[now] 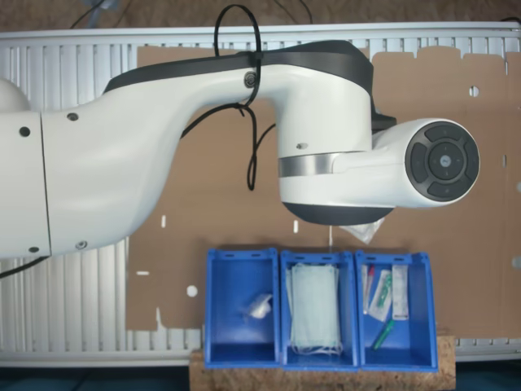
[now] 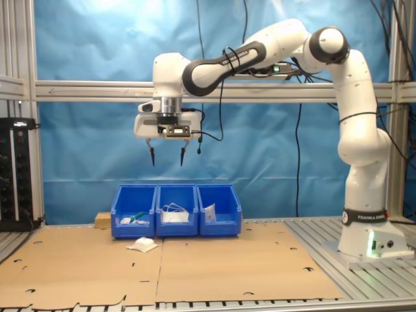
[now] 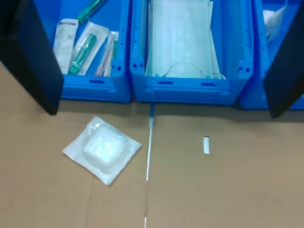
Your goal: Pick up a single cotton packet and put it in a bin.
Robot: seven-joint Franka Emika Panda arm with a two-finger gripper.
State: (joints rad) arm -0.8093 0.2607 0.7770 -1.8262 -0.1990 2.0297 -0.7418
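A: Where is the cotton packet (image 3: 102, 149)?

B: It lies flat on the brown cardboard sheet (image 3: 228, 190) that covers the surface, just in front of the row of three blue bins. In the second exterior view the cotton packet (image 2: 142, 244) sits close to the bin at the second exterior view's left, a little ahead of its front wall.

A: And the fingers?

B: The gripper (image 2: 167, 156) hangs high above the bins in the second exterior view, with its two dark fingers (image 2: 151, 156) spread apart and holding nothing. The packet is well below them, resting on the cardboard, with clear air between.

A: What does the wrist view show?

B: The dark fingers (image 3: 33, 61) appear at both sides of the picture, wide apart. The packet lies between them, nearer to one finger than the other, and touches neither.

A: What is in the bins?

B: The middle bin (image 3: 187, 90) holds a pale green stack of face masks (image 3: 180, 42). The bin nearest the packet (image 3: 92, 88) holds small wrapped items, some green. The third bin (image 2: 219, 211) holds a small white piece.

A: Anything from the first exterior view?

B: The white arm (image 1: 203, 138) crosses above the bins, and a corner of the packet (image 1: 364, 231) shows under it.
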